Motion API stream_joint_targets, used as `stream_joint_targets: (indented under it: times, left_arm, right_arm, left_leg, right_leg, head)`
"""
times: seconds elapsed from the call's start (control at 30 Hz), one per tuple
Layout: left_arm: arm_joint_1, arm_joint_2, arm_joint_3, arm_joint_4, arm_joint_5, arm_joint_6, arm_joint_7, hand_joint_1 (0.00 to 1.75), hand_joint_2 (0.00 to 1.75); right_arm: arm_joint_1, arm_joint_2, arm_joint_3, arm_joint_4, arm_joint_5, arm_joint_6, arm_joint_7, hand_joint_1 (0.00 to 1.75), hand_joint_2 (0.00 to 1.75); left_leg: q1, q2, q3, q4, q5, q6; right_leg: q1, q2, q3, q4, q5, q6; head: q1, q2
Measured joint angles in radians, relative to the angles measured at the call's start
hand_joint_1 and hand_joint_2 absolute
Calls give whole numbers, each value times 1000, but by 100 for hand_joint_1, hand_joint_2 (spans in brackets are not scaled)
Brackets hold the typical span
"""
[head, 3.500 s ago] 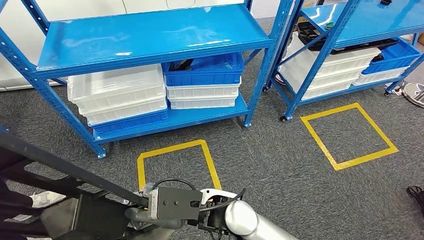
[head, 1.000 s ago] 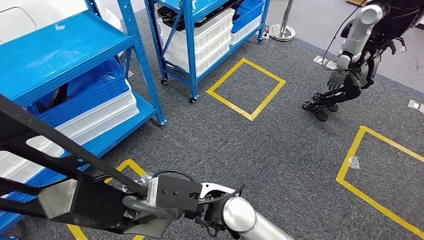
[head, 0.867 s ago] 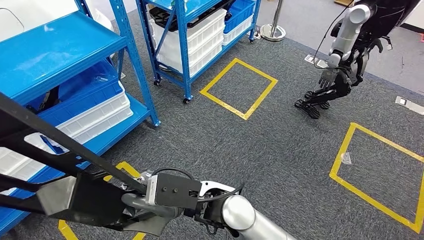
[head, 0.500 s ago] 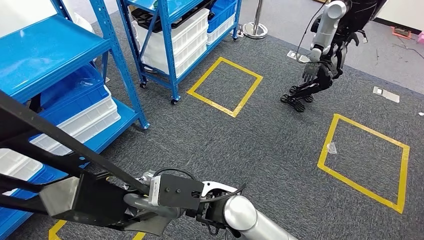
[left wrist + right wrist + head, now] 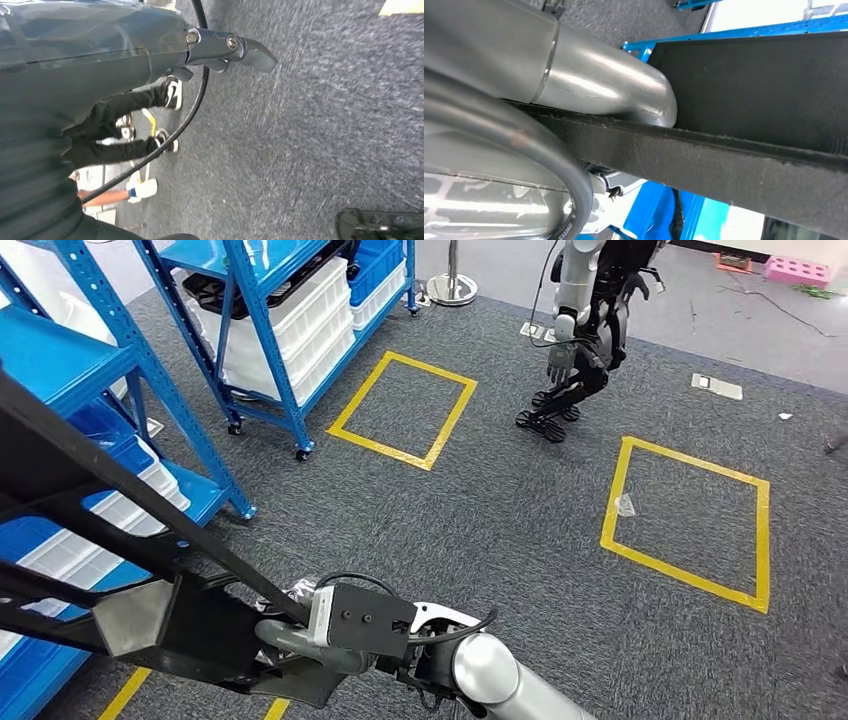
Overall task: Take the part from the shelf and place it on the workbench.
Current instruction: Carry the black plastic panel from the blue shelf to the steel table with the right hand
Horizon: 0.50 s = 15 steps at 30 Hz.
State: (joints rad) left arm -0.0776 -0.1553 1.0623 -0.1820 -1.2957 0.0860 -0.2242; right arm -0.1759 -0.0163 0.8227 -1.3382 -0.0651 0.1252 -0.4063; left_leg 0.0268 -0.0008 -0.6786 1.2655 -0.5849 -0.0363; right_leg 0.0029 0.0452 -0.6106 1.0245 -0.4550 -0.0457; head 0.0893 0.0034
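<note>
A: Where is the part?
B: In the head view, the large black frame-shaped part with a grey angled panel [image 5: 150, 615] fills the lower left of the frame. Its long black bar runs from the left edge down toward the bottom centre, where the right hand [image 5: 300, 640] meets it.

A: State of the right hand?
B: Its grey fingers curl around the part's bar just left of the black wrist camera box. The right wrist view adds a close look: a grey digit [image 5: 624, 95] pressed against the black bar [image 5: 724, 160].

A: And the left hand?
B: The left wrist view shows a dark cover and one grey digit [image 5: 235, 47] over grey carpet [image 5: 325, 125]. Whether the hand is spread or closed, I cannot tell.

A: Surroundings?
B: Head view: blue steel shelving [image 5: 270, 300] holding white plastic bins at upper left, yellow tape squares [image 5: 405, 410] on the carpet, and a second humanoid robot [image 5: 585, 320] at top centre. The left wrist view alone shows a person's dark-trousered legs and sneakers [image 5: 172, 95].
</note>
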Motion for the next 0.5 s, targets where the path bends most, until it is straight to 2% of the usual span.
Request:
stream_joint_targets:
  times: [0.07, 0.1, 0.17, 0.23, 0.3, 0.37, 0.4, 0.43, 0.47, 0.5]
  left_arm:
    - [-4, 0, 0, 0, -3, 1, 1, 0, 175]
    - [-6, 0, -1, 0, -4, 1, -3, 0, 175]
    - [-9, 0, -4, 0, -8, 1, -15, 0, 175]
    - [-12, -1, -6, 0, -11, 2, -19, 0, 175]
    - [-13, -1, -8, 0, -14, 5, -13, 0, 175]
    - [-12, -1, -10, 0, -15, 8, -10, 0, 175]
    - [-11, 0, -12, 0, -15, 8, -10, 0, 175]
    - [-11, 0, -13, 0, -15, 8, -10, 0, 175]
    - [-11, 0, -14, 0, -15, 8, -10, 0, 175]
    - [-11, 0, -14, 0, -15, 8, -10, 0, 175]
  right_arm:
    - [1, 0, 0, -3, 0, -5, -1, 175, 0]
    - [1, 0, 1, -4, 0, -9, -1, 175, 0]
    - [3, -1, 0, -7, 1, -16, -3, 175, 0]
    - [8, -3, 0, -10, 1, -20, -6, 175, 0]
    - [11, -5, 0, -15, 1, -24, -9, 175, 0]
    - [12, -6, 0, -18, 1, -27, -11, 175, 0]
    - [14, -8, 0, -19, 1, -28, -11, 175, 0]
    - [16, -9, 0, -19, 1, -29, -11, 175, 0]
    - [18, -10, 0, -19, 1, -29, -11, 175, 0]
    - [19, -12, -1, -19, 1, -29, -11, 175, 0]
  left_leg:
    - [4, -28, 55, -137, 71, 3]
    - [5, -44, 74, -185, 90, 5]
    - [3, -61, 84, -212, 91, 11]
    - [4, -48, 85, -217, 94, 23]
    - [7, -30, 89, -223, 97, 36]
    - [4, -10, 91, -224, 95, 44]
    - [3, 1, 91, -224, 94, 45]
    - [2, 12, 92, -224, 93, 46]
    - [2, 23, 93, -224, 91, 45]
    - [3, 32, 96, -224, 89, 44]
  right_leg:
    - [2, 20, 3, 4, -3, 4]
    - [3, 29, 1, 6, -4, 8]
    - [3, 41, -4, 8, -4, 17]
    - [1, 45, -8, 9, -4, 26]
    - [0, 17, -30, 53, -31, 35]
    - [-5, -16, -91, 172, -89, 42]
    - [-8, -22, -127, 239, -113, 44]
    - [-12, -26, -152, 283, -122, 46]
    - [-14, -29, -158, 290, -112, 48]
    - [-16, -34, -142, 255, -85, 49]
  head:
    - [0, 0]
    - [0, 0]
    - [-1, 0]
    - [0, 0]
    - [4, 0]
    - [9, 0]
    - [9, 0]
    - [9, 0]
    - [9, 0]
    - [9, 0]
